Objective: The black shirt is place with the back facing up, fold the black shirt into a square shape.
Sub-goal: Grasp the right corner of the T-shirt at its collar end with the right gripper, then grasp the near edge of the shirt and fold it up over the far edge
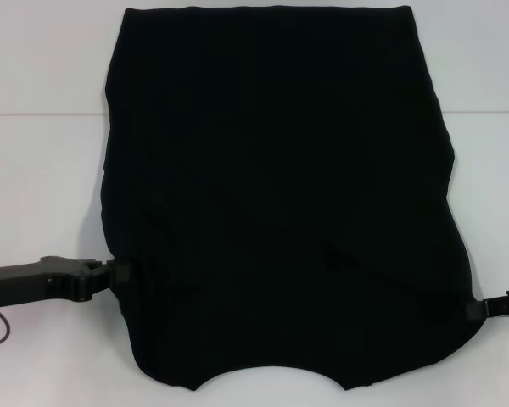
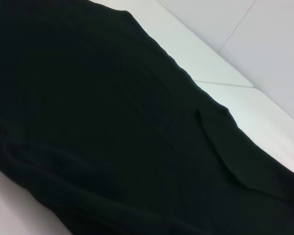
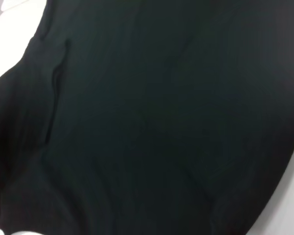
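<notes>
The black shirt (image 1: 280,195) lies flat on the white tabletop (image 1: 42,170), between the left tool (image 1: 119,273) and right tool (image 1: 479,307), each touching its side edge; how wide either tool stands cannot be told.

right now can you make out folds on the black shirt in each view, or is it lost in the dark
Head view: the black shirt reads as a near-flat dark mass, faint creases low down, left gripper and right gripper at its edges. Left wrist view: one fold ridge shows. Right wrist view: soft, with one faint seam.

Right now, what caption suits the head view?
Black shirt spread on a white table, left pincer and right pincer at its sides.
</notes>
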`<state>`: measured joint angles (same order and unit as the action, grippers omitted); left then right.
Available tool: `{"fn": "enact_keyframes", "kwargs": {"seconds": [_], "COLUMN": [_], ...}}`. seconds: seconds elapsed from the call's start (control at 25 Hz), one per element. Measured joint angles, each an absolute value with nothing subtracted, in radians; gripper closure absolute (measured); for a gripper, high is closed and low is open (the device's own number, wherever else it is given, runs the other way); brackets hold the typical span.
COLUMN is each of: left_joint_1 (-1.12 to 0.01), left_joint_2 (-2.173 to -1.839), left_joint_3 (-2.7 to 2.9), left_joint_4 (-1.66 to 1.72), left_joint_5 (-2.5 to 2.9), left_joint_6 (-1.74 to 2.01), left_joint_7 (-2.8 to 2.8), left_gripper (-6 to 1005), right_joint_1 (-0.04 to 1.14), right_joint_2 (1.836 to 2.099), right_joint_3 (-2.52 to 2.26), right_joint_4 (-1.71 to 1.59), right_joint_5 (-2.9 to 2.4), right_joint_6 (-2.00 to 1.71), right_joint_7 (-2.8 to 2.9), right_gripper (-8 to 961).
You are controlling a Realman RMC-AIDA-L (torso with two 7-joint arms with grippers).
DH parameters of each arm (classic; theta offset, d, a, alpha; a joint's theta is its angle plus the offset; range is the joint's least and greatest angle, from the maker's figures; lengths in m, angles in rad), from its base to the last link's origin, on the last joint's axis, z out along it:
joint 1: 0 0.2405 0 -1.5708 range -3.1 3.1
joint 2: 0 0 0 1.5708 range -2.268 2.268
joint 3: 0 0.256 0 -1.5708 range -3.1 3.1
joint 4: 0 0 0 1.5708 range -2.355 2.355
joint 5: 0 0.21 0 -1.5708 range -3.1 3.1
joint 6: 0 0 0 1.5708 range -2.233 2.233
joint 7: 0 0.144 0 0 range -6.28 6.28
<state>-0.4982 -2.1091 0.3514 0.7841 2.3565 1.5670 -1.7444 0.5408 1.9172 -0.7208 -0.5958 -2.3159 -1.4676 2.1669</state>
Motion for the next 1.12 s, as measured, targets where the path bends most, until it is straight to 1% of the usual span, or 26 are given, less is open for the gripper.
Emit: {"fn": "enact_keyframes", "kwargs": {"seconds": [0.2,0.52,0.64,0.8,1.12], "left_joint_1": [-0.499,-0.454,-0.424,-0.384,-0.313], "left_joint_2": [-2.11,-2.112,-2.11,-2.113,-2.127], "left_joint_3": [0.347,0.278,0.266,0.264,0.24], "left_joint_4": [0.77,0.773,0.777,0.787,0.805], "left_joint_5": [2.325,2.324,2.328,2.346,2.387], "left_joint_6": [1.58,1.669,1.74,1.833,1.979], "left_joint_7": [-1.78,-1.818,-1.817,-1.806,-1.775], "left_gripper": [945,945,945,945,945], "right_joint_1": [0.512,0.421,0.386,0.331,0.21], "right_joint_2": [1.915,1.883,1.877,1.877,1.889], "right_joint_3": [-0.616,-0.48,-0.441,-0.417,-0.391], "right_joint_4": [-0.595,-0.604,-0.605,-0.606,-0.6], "right_joint_5": [-2.313,-2.314,-2.317,-2.32,-2.321], "right_joint_6": [-1.499,-1.593,-1.649,-1.718,-1.825], "right_joint_7": [2.091,1.989,1.937,1.865,1.714], "right_gripper": [887,888,887,887,887]}}
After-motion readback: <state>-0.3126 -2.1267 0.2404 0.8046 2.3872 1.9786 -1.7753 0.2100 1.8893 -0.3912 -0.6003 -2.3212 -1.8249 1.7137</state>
